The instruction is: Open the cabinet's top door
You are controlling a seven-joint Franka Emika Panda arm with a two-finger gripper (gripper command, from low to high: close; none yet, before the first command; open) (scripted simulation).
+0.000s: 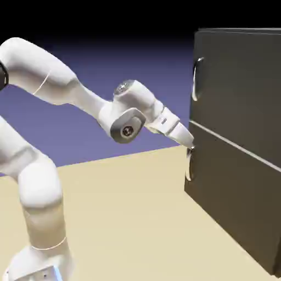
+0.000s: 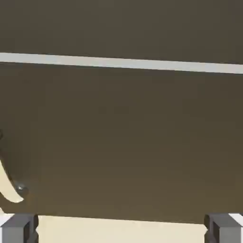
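You are looking at a plain blue-violet backdrop that darkens to black along the top, with a flat tan table running under everything. On that table, at the exterior view's right, stands the cabinet — tall, boxy, dark grey-brown, its front face turned toward the arm. A thin pale seam splits the front into two stacked panels. The top door is the upper panel, lying flush with the front, shut; its curved silver handle sits upright near the left edge. The lower door carries a matching handle just below the seam.

The white arm rises from the lower left and reaches right toward the cabinet. Your gripper sits close to the cabinet's left front edge, at about the height of the seam and just above the lower handle — well below the top handle. Whether it touches the cabinet, the exterior view does not settle.

In the hand view the dark wood fills the picture, the seam crossing near the top, a bit of silver handle at the left edge. The two grey finger tips stand far apart in the bottom corners: jaws spread wide, nothing between them, nothing held.
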